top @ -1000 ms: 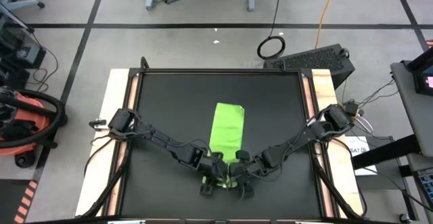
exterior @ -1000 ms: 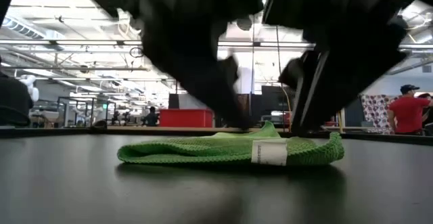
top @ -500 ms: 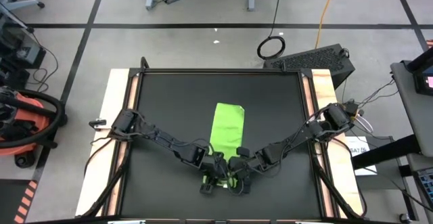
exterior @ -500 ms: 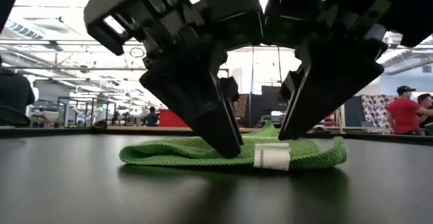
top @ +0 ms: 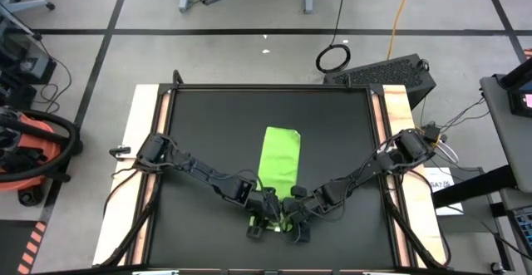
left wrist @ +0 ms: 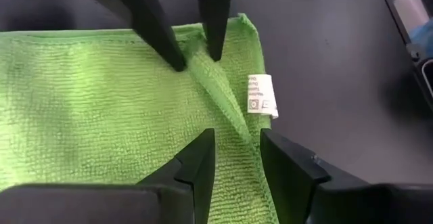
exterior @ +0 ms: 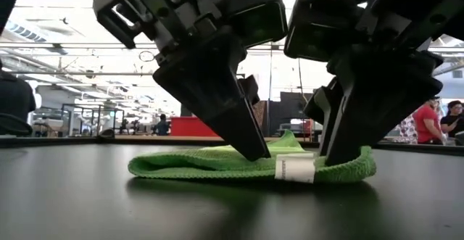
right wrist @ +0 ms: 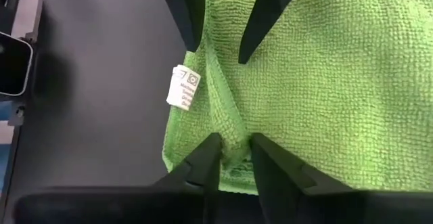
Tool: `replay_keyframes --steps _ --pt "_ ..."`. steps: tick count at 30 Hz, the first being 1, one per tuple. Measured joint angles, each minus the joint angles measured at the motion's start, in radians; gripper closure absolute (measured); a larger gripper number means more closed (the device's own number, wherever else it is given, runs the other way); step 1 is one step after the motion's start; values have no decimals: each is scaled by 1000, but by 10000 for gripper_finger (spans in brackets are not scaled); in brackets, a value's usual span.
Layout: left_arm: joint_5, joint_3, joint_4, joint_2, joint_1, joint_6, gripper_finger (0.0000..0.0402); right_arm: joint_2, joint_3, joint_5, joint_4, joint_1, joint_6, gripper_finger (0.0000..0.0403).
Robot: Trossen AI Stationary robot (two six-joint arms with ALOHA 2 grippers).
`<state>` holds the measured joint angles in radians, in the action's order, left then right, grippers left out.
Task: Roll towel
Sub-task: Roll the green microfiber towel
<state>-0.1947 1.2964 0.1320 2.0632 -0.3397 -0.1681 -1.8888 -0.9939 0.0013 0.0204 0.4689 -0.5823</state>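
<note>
The lime-green towel (top: 279, 154) lies as a folded strip on the black mat (top: 199, 125), long way from near to far. It has a white label (exterior: 293, 169) at its near edge. Both grippers stand over the near end, fingers pointing down. My left gripper (top: 264, 218) is on the left and my right gripper (top: 296, 221) on the right. Only the right one is shut on a raised ridge of cloth. In the low view the left gripper's fingers (exterior: 243, 138) and the right gripper's fingers (exterior: 344, 146) reach down to the towel (exterior: 196, 164). My left gripper (left wrist: 237, 153) is open, with a raised ridge of cloth (left wrist: 233, 119) between its two fingers, just inside the towel's near edge, coming from above. The towel lies on the mat, slack. One layer or several, I cannot tell. My right gripper (right wrist: 235, 153) pinches the same ridge of cloth (right wrist: 233, 132) between its two fingers, close to the near edge by the label (right wrist: 183, 88), coming from above. The towel stays on the mat.
The mat lies bare to the left and right of the towel. Light wooden table strips (top: 145, 142) run along both sides. The two grippers stand close beside each other. People show in the room beyond the table (exterior: 435, 120).
Both grippers have come down onto the towel's near end and settled there. The right gripper has shifted a little toward the table's right edge. The near edge with the label has slid slightly the same way, and the rest of the towel has stayed put.
</note>
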Motion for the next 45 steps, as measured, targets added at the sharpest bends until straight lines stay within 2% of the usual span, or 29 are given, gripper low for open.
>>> replay_keyframes --steps 6,16,20,25,28,31,35,45 --pt "0 0 0 0 13 -7 278 -2 -12 0 5 27 39 396" --pt "-3 0 6 0 72 -11 278 -2 -24 45 7 78 142 384" --pt "-12 0 7 0 90 -11 278 -2 -25 83 6 109 201 349" --pt "-14 0 7 0 98 -11 278 -2 -26 182 16 147 224 265" --pt "-14 0 6 3 99 -10 278 -2 -26 191 15 163 252 224" --pt "-24 2 3 23 101 -10 278 -2 -26 190 16 176 281 206" --pt "-73 6 -10 49 105 -40 278 -2 -26 190 21 185 288 210" --pt "-82 4 -16 56 125 -64 279 -2 -35 172 10 192 346 269"
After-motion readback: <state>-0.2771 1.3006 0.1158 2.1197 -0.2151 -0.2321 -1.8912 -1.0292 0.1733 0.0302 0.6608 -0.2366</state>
